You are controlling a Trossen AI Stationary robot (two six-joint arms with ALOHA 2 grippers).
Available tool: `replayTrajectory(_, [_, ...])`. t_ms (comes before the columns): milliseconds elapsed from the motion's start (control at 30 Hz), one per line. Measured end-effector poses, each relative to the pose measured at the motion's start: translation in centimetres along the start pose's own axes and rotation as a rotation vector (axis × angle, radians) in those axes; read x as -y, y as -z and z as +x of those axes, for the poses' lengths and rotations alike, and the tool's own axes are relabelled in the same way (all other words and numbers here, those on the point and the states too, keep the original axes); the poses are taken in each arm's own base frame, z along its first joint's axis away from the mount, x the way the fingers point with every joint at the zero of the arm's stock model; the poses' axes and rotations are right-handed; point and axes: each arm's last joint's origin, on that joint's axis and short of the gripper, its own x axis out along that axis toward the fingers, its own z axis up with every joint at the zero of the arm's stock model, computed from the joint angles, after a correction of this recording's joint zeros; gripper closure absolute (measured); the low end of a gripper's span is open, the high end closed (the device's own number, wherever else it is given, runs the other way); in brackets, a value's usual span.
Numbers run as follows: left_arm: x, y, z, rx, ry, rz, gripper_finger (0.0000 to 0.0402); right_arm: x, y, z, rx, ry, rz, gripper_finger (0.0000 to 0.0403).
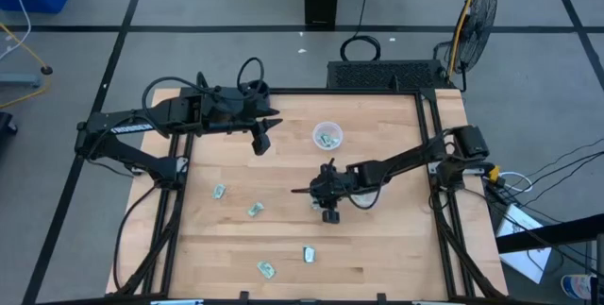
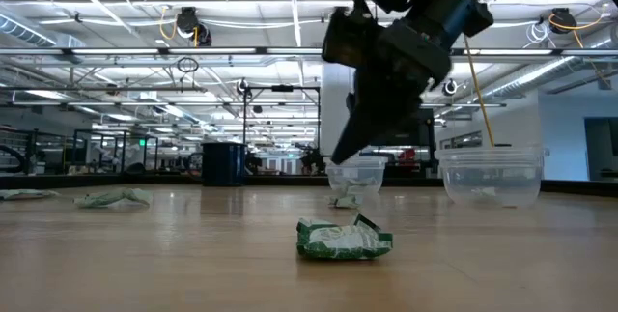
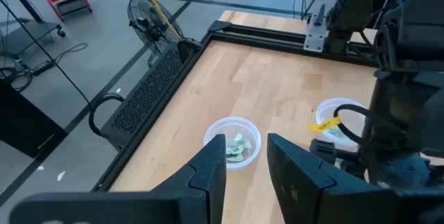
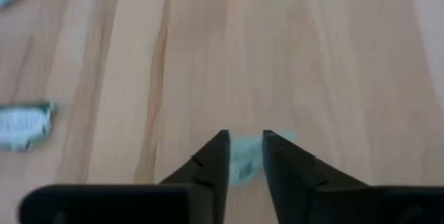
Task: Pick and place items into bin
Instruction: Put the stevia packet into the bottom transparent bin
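Packets of green and white, the items to be binned, are partly dealt with: in the high view at least one lies in the clear round bin (image 1: pixel 327 136) near the far middle of the wooden surface (image 1: pixel 396 239), while four lie loose toward the near left, one packet (image 1: pixel 219 191) farthest left, another (image 1: pixel 255 210) beside it, and two nearer the front edge (image 1: pixel 266 268) (image 1: pixel 309 253), so by my judgement most of the work is left. The same view shows the left gripper (image 1: pixel 261 142) held above the surface just left of the bin, its arm reaching in from the left, and the right gripper (image 1: pixel 327 194) low over the middle, its arm stretched in from the right edge. In the low view one crumpled packet (image 2: pixel 344 240) lies close to the camera, a dark gripper (image 2: pixel 372 124) hangs nose-down in front of the bin (image 2: pixel 357 179), and a second clear tub (image 2: pixel 490 177) stands to the right. The left wrist view looks down on the bin (image 3: pixel 208 135), with its jaws narrowly parted and holding nothing. The right wrist view shows its jaws pointed down at a slant to the surface, slightly apart, with a packet (image 4: pixel 244 156) in the gap between them; whether they grip it yet I cannot tell.
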Motion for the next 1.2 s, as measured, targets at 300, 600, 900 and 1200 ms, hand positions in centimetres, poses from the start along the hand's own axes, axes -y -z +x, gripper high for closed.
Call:
replayTrajectory(300, [0.0,0.0,0.0,0.004,0.0,0.02,0.0289,0.3,0.9,1.1,-0.017,0.21,0.03,0.0253])
replayTrajectory(600, [0.0,0.0,0.0,0.004,0.0,0.023,0.0289,1.8,2.2,1.7,-0.003,0.096,0.185,0.0253])
replayTrajectory(900, [0.0,-0.1,0.0,0.006,-0.012,0.05,0.0289,2.7,3.7,2.2,0.083,-0.006,0.232,0.0285])
replayTrajectory(1200, [-0.2,-0.1,0.0,0.007,-0.055,0.051,0.0289,2.8,3.8,2.2,0.068,-0.007,0.156,0.0397])
